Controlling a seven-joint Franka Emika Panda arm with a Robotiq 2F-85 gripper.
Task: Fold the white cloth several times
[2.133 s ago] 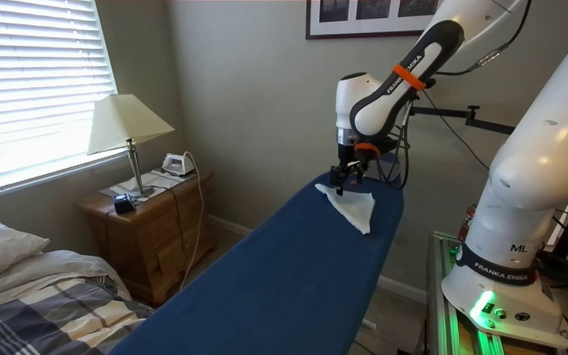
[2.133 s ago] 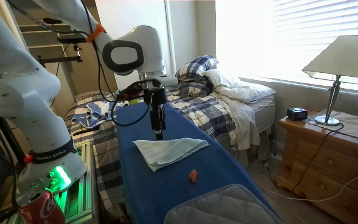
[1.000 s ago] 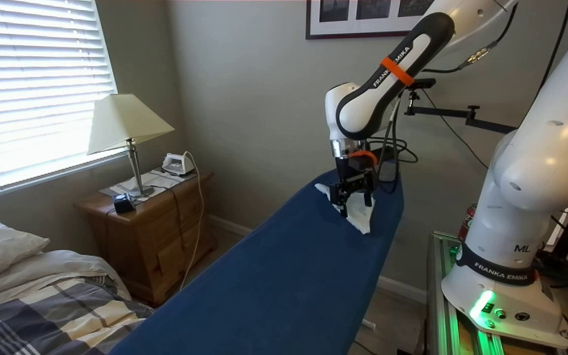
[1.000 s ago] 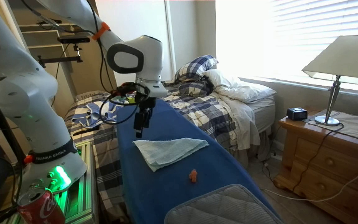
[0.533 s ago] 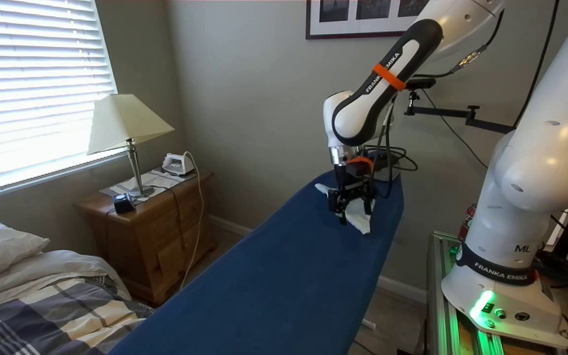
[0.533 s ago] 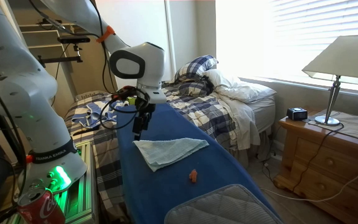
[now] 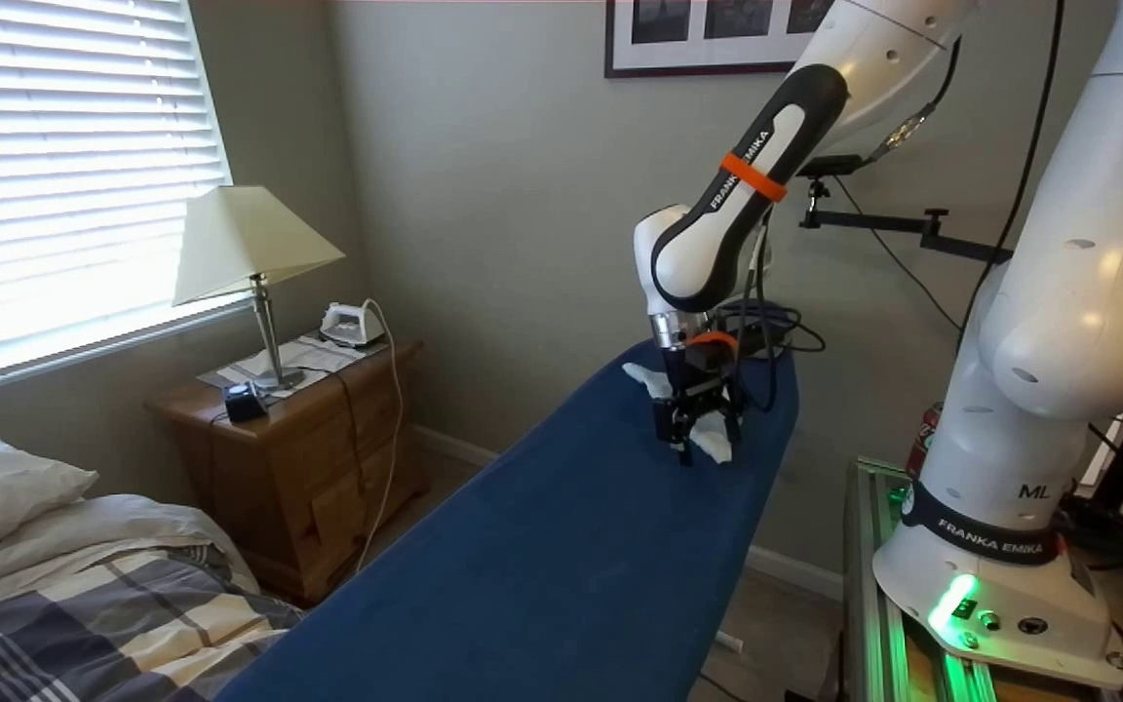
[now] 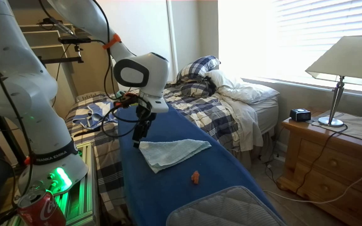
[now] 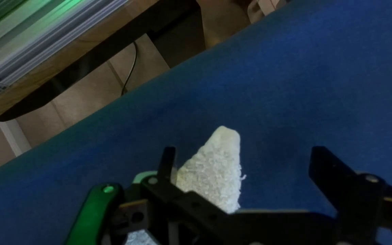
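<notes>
Apparently lining up another fold: end effector [image 9: 245,161], jaws wide, nothing gripped, is at the left corner (in an exterior view) of the roughly triangular white cloth [image 8: 173,153] on the blue ironing board [image 8: 156,191]; next move likely needs pinching and carrying that corner over.

A rough white cloth [image 9: 216,173] contrasts with a matt fabric ironing board [image 7: 513,575], glossy metal can [image 8: 42,209] and apparently plastic iron [image 7: 351,325].
</notes>
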